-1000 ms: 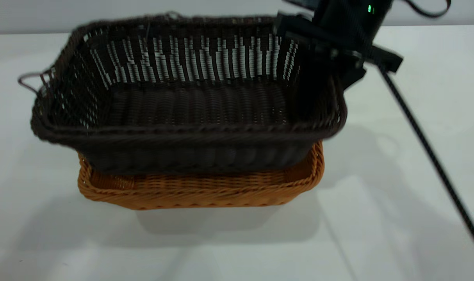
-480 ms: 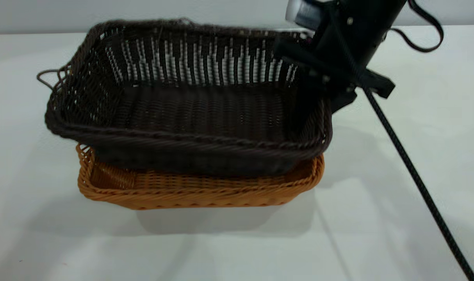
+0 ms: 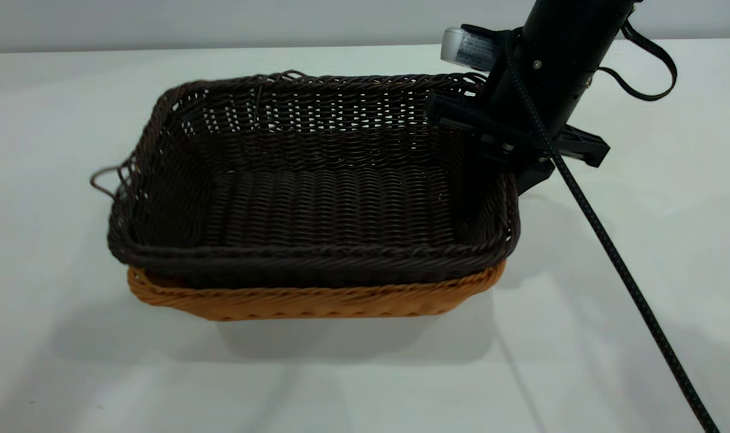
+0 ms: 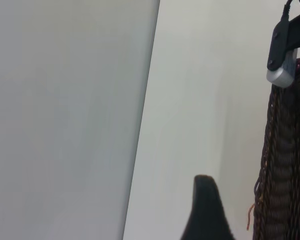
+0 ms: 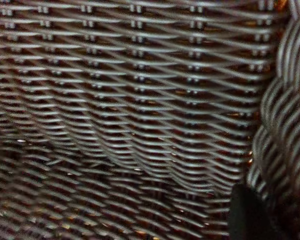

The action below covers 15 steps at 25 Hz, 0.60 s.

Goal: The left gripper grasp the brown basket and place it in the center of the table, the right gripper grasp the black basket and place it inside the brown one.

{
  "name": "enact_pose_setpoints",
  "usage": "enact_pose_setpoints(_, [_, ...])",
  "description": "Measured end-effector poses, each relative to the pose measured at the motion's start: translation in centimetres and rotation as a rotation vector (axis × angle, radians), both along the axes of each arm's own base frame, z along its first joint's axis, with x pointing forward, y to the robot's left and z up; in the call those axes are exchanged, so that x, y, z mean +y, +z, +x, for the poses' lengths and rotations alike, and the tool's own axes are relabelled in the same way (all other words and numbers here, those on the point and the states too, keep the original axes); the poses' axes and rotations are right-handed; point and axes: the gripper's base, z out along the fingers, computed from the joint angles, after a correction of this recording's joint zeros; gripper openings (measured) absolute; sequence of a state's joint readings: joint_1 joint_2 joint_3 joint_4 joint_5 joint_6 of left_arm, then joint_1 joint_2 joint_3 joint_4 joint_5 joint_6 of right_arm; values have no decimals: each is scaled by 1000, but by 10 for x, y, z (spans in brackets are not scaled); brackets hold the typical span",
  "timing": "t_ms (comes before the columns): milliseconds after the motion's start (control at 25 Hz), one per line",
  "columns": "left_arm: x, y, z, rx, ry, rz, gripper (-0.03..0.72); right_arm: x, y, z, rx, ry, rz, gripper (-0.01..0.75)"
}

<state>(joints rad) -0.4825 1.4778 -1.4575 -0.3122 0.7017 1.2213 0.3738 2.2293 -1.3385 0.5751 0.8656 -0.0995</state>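
The black basket (image 3: 317,198) sits nested inside the brown basket (image 3: 317,300) in the middle of the white table (image 3: 611,252). Only the brown basket's rim and front wall show below it. My right gripper (image 3: 498,171) straddles the black basket's right end wall and is shut on it. The right wrist view is filled by the dark weave (image 5: 130,100) and the braided rim (image 5: 285,125). My left gripper (image 4: 206,212) shows only as a dark tip, apart from the black basket's outer wall (image 4: 285,165). It is out of the exterior view.
The right arm's black cable (image 3: 617,264) runs diagonally down over the table at the right. A thin loop handle (image 3: 103,180) sticks out from the black basket's left end. The table's far edge meets a grey wall (image 3: 220,24).
The black basket has come down from a tilted hover above the brown basket and now sits level inside it. The right gripper has come down with it.
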Motion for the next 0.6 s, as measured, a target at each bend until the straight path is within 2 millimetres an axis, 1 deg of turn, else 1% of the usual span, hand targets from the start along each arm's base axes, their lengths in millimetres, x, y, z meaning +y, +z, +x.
enact_pose_setpoints(80, [0, 0, 0, 0, 0, 0, 467, 1, 2, 1, -6, 21, 2, 206])
enact_pose_setpoints(200, [0, 0, 0, 7, 3, -2, 467, 2, 13, 4, -11, 86, 14, 370])
enact_pose_setpoints(320, [2, 2, -4, 27, 27, -15, 467, 3, 37, 8, -23, 185, 16, 517])
enact_pose_setpoints(360, [4, 5, -7, 32, 38, -25, 467, 3, 47, 11, -40, 218, 7, 550])
enact_pose_setpoints(440, [9, 14, -15, 31, 61, -39, 467, 0, 69, 13, -59, 279, -21, 596])
enact_pose_setpoints(520, [18, 27, -28, 22, 99, -55, 467, -4, 92, 17, -107, 316, -68, 602])
enact_pose_setpoints(600, [28, 38, -41, 19, 149, -68, 467, -8, 114, 17, -170, 326, -107, 587])
